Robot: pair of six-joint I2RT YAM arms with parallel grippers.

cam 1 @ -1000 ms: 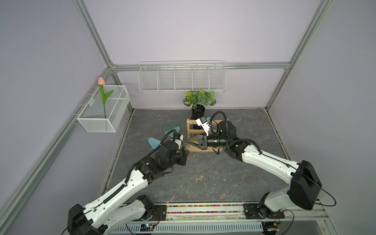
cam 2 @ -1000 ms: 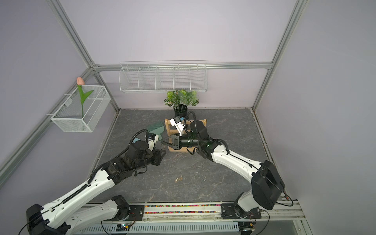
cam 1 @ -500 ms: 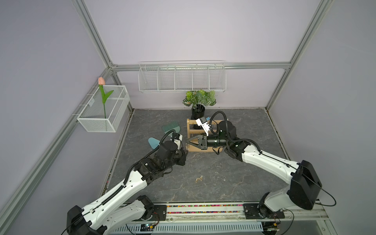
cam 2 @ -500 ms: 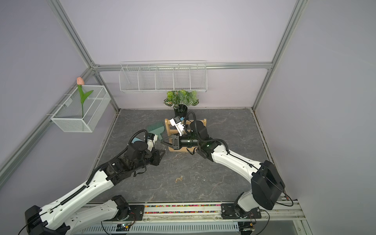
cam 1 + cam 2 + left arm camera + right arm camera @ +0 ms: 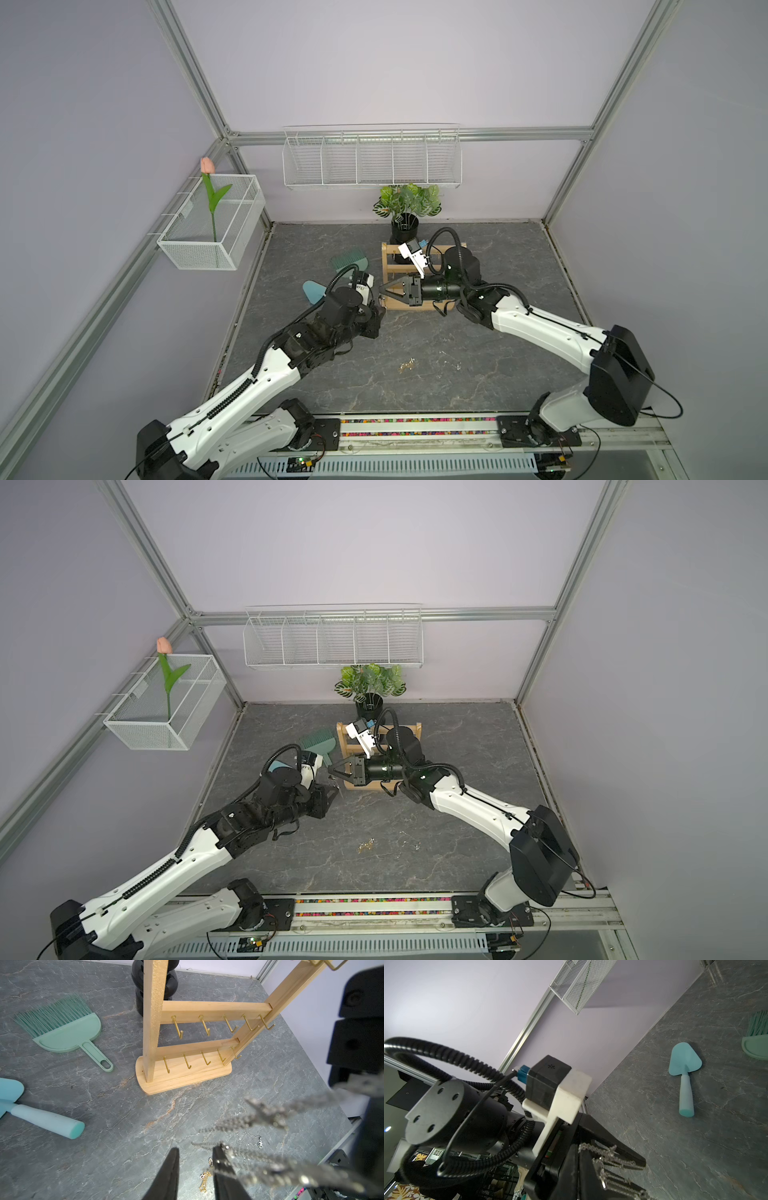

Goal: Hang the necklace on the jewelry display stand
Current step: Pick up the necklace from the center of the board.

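Silver necklace [image 5: 264, 1114] hung in the air, strung between both grippers, just in front of the jewelry display stand [image 5: 182, 1076] and on no hook [image 5: 205, 1027]. The right gripper [image 5: 380, 293] was clenched on the chain. The left gripper [image 5: 196, 1149] stood parted, with the chain lying against one finger [image 5: 222, 1163]. Step looked like spreading a loop. To do it well: firm right grip, strands apart, raise the loop over a hook tip, lower behind it, release once caught. Don't bump the stand. A gold chain [image 5: 204, 1180] lay on the desk [image 5: 104, 1126].
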